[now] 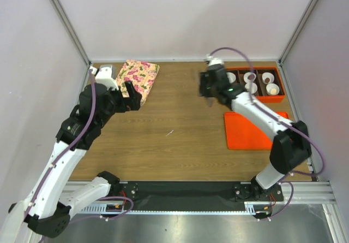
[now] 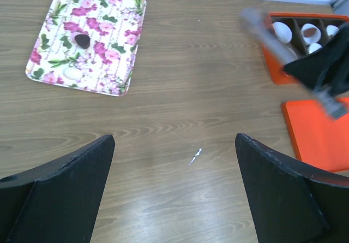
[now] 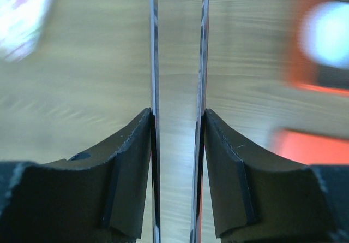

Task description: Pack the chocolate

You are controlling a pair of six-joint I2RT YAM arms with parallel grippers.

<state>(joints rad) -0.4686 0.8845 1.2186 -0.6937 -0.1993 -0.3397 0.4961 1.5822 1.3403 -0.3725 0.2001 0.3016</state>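
Note:
One dark brown chocolate (image 2: 82, 40) lies on a floral tray (image 2: 112, 13), which sits at the back left in the top view (image 1: 140, 75). A small white lump (image 2: 72, 73) lies near it on the tray. My left gripper (image 2: 174, 161) is open and empty above bare table, near the tray in the top view (image 1: 130, 94). My right gripper (image 3: 177, 125) is shut on metal tongs (image 3: 154, 63), whose two thin blades stand slightly apart with nothing between them. In the top view it (image 1: 209, 90) hovers just left of the orange box (image 1: 279, 98).
The orange box holds several white paper cups (image 1: 250, 77) in compartments at the back right. Its flat orange lid (image 1: 245, 134) lies on the table in front of it. A small white scrap (image 2: 195, 156) lies mid-table. Walls enclose the table on three sides.

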